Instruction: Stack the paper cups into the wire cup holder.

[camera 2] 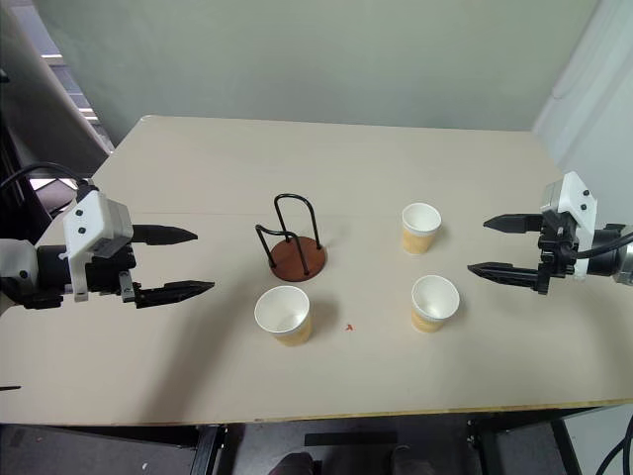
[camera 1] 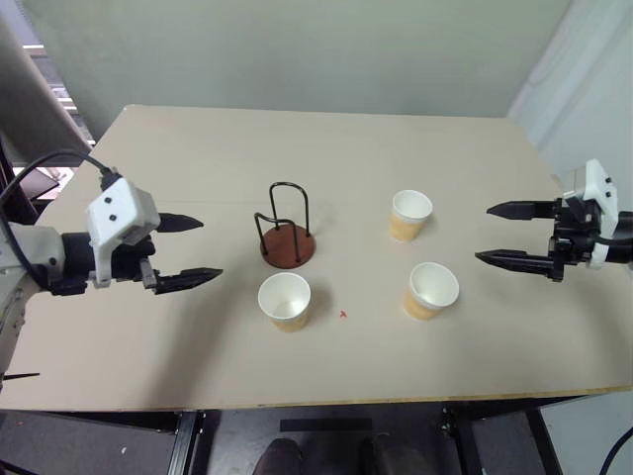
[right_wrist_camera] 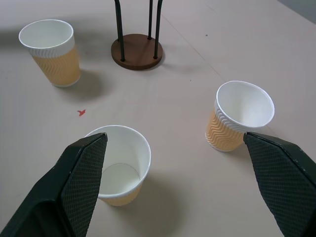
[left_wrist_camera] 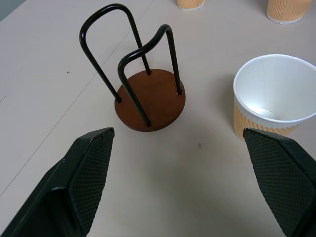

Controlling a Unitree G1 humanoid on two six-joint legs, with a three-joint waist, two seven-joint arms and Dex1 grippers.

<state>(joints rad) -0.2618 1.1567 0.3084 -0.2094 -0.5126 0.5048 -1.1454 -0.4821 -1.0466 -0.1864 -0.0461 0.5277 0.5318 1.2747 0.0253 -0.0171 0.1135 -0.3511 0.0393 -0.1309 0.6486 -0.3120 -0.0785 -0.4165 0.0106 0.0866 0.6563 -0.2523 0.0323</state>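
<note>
On the tabletop (camera 1: 198,376), the wire cup holder (camera 1: 287,233) stands empty at centre. Three empty paper cups stand upright: one (camera 1: 285,301) just near of it, two (camera 1: 410,215) (camera 1: 431,290) to its right. Left end effector (camera 1: 188,251) and right end effector (camera 1: 504,235) hover with fingers apart, holding nothing.

Each arm ends in a white boxy housing with small dark screw dots, mounted over black hardware. The left pincer (camera 1: 188,251) and right pincer (camera 1: 512,236) each carry two black tapered fingers (left_wrist_camera: 84,177) with cross-hatched inner pads. Black cables loop behind the left wrist.
</note>
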